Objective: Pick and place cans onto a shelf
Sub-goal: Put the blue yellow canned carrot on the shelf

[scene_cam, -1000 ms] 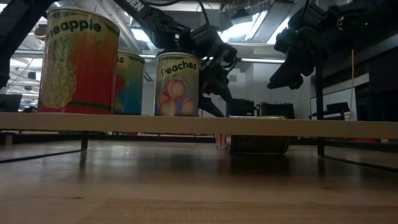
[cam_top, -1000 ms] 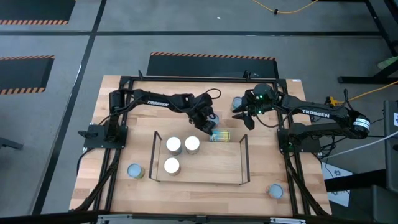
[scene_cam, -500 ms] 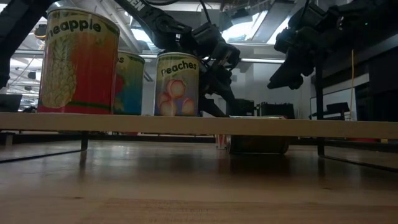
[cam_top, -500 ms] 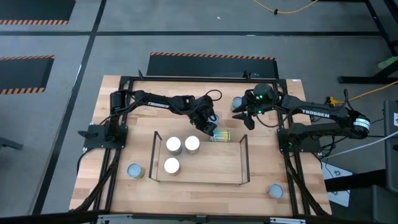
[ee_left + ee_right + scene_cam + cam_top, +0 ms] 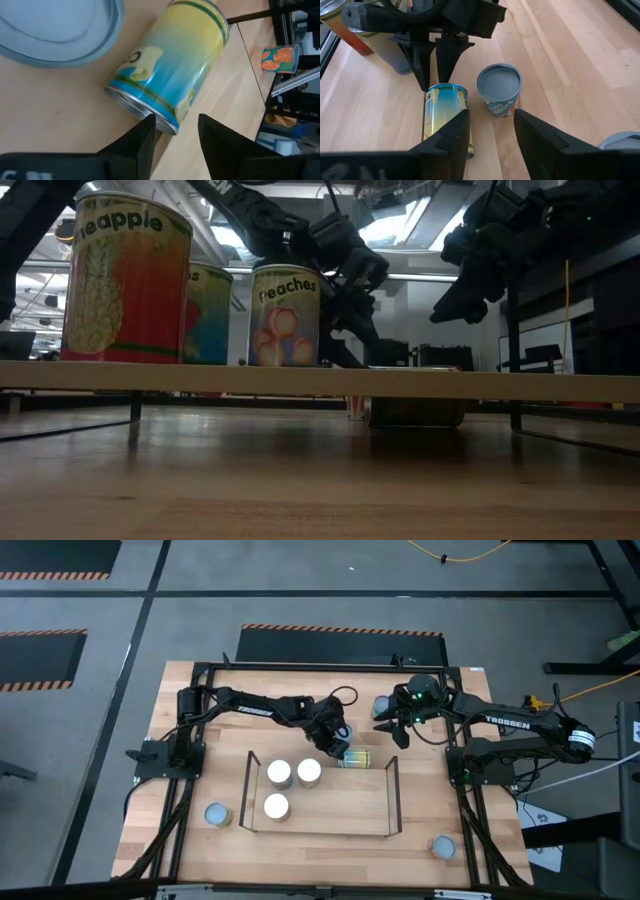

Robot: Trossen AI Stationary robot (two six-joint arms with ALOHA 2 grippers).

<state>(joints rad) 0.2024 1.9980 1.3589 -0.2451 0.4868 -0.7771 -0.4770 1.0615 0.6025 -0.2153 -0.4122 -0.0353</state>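
Tipped can (image 5: 170, 75) lies on its side just ahead of left gripper (image 5: 175, 132), fingers apart, not touching. Right gripper (image 5: 398, 728) hovers, fingers apart, empty. Label unreadable.

Robotics lab, hazard-striped floor mats (image 5: 340, 631) (grey floor)

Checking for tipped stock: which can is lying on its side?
The teal-yellow can just behind the shelf, below the left gripper. The other cans in view stand upright, round tops up.
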